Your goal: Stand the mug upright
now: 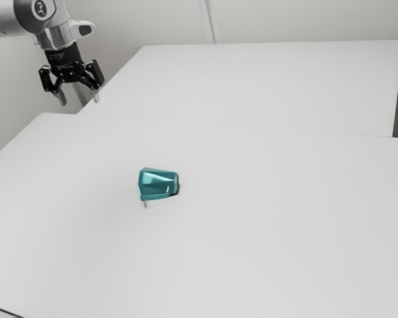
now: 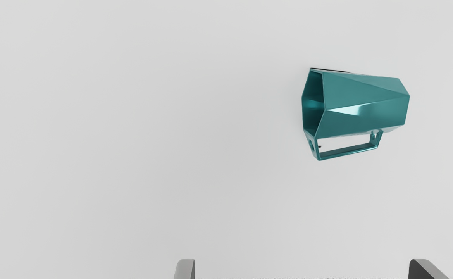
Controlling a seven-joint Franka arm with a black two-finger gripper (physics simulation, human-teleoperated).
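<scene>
and here at the near end the claw is hanging wide open, its two fingers standing well apart and gripping nothing. it's looking like the approach step we're watching, with the grasp and the turn yet to come. farther out, well apart from the claw, the teal mug is lying on its side on the white surface, its mouth facing the exterior view's left, its handle sitting on the side nearer the claw in the wrist view. the next move is calling for the claw to be travelling over, lining up with the body, lowering and closing; then lifting and tipping that mouth skyward. those slanting sides could be inviting a slip. counting up, we're seeing one claw, two fingers, one mug, one handle, one surface, and, beyond, one white slab lying before one pale wall.
</scene>
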